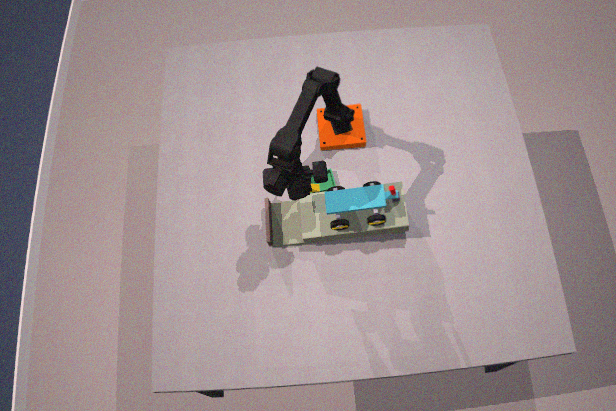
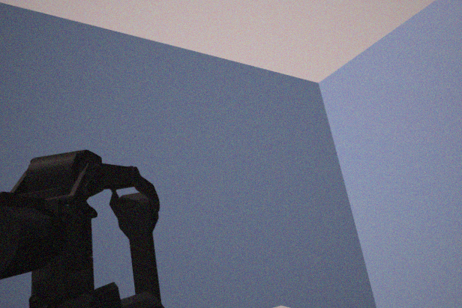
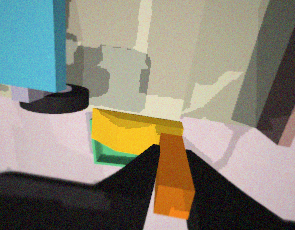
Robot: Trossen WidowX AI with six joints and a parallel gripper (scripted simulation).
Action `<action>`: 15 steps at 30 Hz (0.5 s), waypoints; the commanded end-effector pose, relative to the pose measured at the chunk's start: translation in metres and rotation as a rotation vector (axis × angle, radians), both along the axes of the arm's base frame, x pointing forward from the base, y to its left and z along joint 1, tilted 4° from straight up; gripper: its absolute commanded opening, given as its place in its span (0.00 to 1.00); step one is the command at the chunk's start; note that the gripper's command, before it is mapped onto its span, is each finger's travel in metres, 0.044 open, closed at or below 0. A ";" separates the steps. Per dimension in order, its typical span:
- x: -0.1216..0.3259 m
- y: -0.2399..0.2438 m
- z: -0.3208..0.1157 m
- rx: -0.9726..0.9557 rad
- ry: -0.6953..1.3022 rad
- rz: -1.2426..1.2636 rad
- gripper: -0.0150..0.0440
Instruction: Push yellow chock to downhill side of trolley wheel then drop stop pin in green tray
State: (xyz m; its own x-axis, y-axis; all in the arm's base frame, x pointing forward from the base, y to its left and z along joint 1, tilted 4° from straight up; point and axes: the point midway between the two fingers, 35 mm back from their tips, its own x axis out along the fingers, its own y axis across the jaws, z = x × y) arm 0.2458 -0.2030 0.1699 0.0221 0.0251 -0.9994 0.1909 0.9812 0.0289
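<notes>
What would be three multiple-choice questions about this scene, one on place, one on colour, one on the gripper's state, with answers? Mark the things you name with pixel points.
1. Where is the red-headed stop pin?
A) in the green tray
B) at the trolley's uphill end
C) in the gripper

2. What colour is the trolley's body?
A) blue
B) white
C) purple

3. What is the gripper's state?
A) open, holding nothing
B) shut, holding nothing
C) shut on the chock's handle

1: B, the top view shows the stop pin's red head (image 1: pixel 392 190) at the end of the trolley (image 1: pixel 355 200) (image 3: pixel 26 42) away from the ramp's brown end board (image 1: pixel 269 222) (image 3: pixel 281 90).
2: A, the top and wrist views show a light blue body.
3: C, the wrist view shows the chock's orange handle (image 3: pixel 175 170) between the fingers of the gripper (image 3: pixel 170 154).
</notes>
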 end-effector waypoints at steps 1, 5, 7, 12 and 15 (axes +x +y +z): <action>0.003 -0.001 0.000 -0.004 -0.009 -0.005 0.25; 0.003 -0.001 -0.011 -0.004 -0.009 -0.005 0.25; 0.003 -0.001 -0.016 -0.004 -0.009 -0.005 0.25; 0.004 -0.001 -0.028 -0.004 -0.009 -0.005 0.25; 0.004 -0.001 -0.035 -0.003 -0.009 -0.005 0.25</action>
State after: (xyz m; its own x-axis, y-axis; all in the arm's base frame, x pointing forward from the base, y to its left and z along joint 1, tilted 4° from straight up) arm 0.2494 -0.2047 0.1431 0.0297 0.0187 -0.9994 0.1910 0.9813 0.0241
